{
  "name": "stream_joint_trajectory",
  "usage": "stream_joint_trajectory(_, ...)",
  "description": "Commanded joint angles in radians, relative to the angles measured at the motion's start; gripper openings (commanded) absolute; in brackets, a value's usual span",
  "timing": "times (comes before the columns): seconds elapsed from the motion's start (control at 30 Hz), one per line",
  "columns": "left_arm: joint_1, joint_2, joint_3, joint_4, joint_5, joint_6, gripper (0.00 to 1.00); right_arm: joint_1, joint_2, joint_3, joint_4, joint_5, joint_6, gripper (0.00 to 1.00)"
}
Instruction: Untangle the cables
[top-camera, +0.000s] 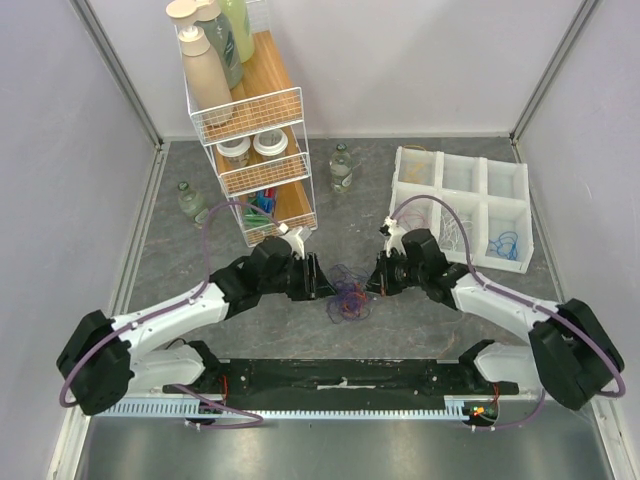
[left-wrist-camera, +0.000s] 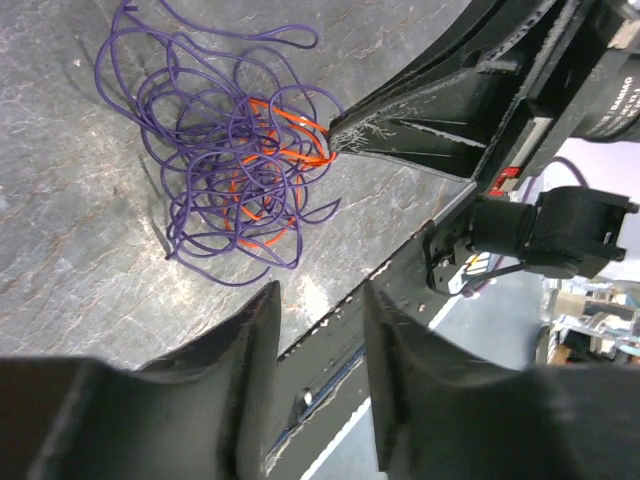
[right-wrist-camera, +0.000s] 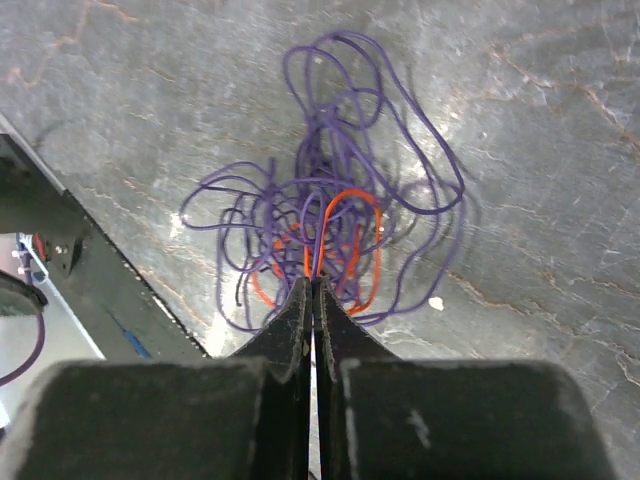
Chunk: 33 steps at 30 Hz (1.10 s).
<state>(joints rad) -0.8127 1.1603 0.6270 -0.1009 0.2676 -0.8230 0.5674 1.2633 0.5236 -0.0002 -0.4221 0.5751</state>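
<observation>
A tangle of thin cables lies on the grey table between the arms: a purple cable (top-camera: 348, 298) in many loops with an orange-red cable (right-wrist-camera: 362, 236) caught inside it. It also shows in the left wrist view, purple (left-wrist-camera: 200, 170) and orange-red (left-wrist-camera: 270, 150). My right gripper (right-wrist-camera: 313, 284) is shut on strands of the orange-red and purple cables at the tangle's edge; its tip shows in the left wrist view (left-wrist-camera: 335, 148). My left gripper (left-wrist-camera: 318, 300) is open and empty, just left of the tangle (top-camera: 318, 277).
A white wire rack (top-camera: 255, 150) with bottles and jars stands at the back left. Two small bottles (top-camera: 341, 168) (top-camera: 191, 200) stand on the table. A white compartment tray (top-camera: 465, 200) at the right holds a blue cable (top-camera: 505, 243) and a white one (top-camera: 452, 232).
</observation>
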Motion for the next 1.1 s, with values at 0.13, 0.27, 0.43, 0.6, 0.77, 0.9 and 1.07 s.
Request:
stream_joint_trajectory(0.13,0.006,0.125,0.062,0.004,0.024,0.059,0.72,0.065,-0.246,0.147,-0.178,0.002,0.038,0.00)
stream_joint_trajectory(0.27,0.006,0.211,0.060,0.142,0.074,0.044,0.71,0.074,-0.304,0.216,-0.247,-0.020,0.057,0.00)
stream_joint_trajectory(0.43,0.004,0.291,0.080,0.142,0.023,0.058,0.52,0.078,-0.378,0.380,-0.319,-0.015,0.060,0.00)
stream_joint_trajectory(0.6,0.009,0.302,0.036,0.130,-0.033,0.071,0.23,0.077,-0.397,0.600,-0.337,-0.030,0.062,0.00)
stream_joint_trajectory(0.77,0.010,0.202,-0.016,0.107,-0.092,0.074,0.03,0.078,-0.366,0.843,-0.378,0.002,-0.003,0.00)
stream_joint_trajectory(0.9,0.014,0.078,-0.027,-0.025,-0.198,0.117,0.02,0.078,-0.343,1.050,-0.452,0.104,-0.098,0.00)
stream_joint_trajectory(1.07,0.015,-0.098,-0.032,-0.172,-0.336,0.153,0.02,0.078,-0.389,1.153,-0.434,0.256,-0.196,0.00)
